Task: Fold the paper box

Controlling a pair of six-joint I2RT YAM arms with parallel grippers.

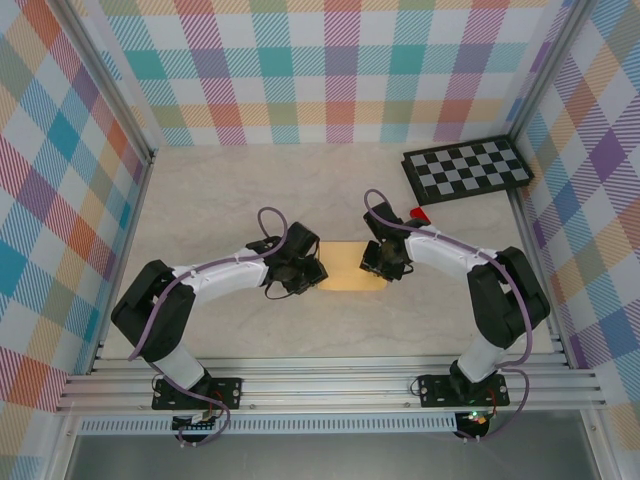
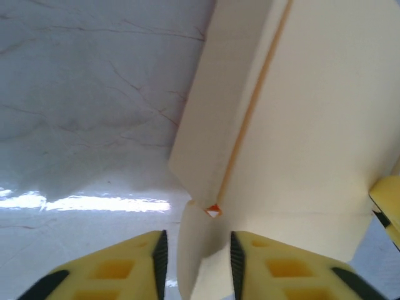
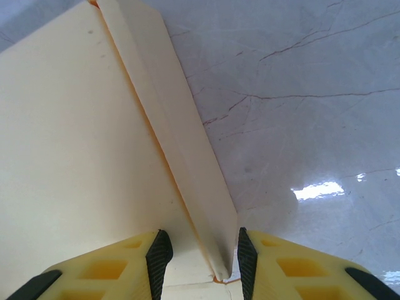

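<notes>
The paper box [image 1: 350,268] is a tan-yellow cardboard sheet lying flat in the middle of the table between both arms. My left gripper [image 1: 305,268] is at its left end. In the left wrist view the left gripper [image 2: 197,265] stands open, with a raised rounded flap [image 2: 190,244] of the paper box [image 2: 312,125] between the pads and a gap on the left side. My right gripper [image 1: 385,262] is at the box's right end. In the right wrist view the right gripper [image 3: 200,265] stands open astride a folded-up side strip [image 3: 187,162] of the paper box [image 3: 75,125], close to the right pad.
A black-and-grey checkerboard [image 1: 467,168] lies at the back right. A small red block [image 1: 420,214] sits just behind the right arm. Plaid walls close in the pale marble table [image 1: 220,200] on three sides.
</notes>
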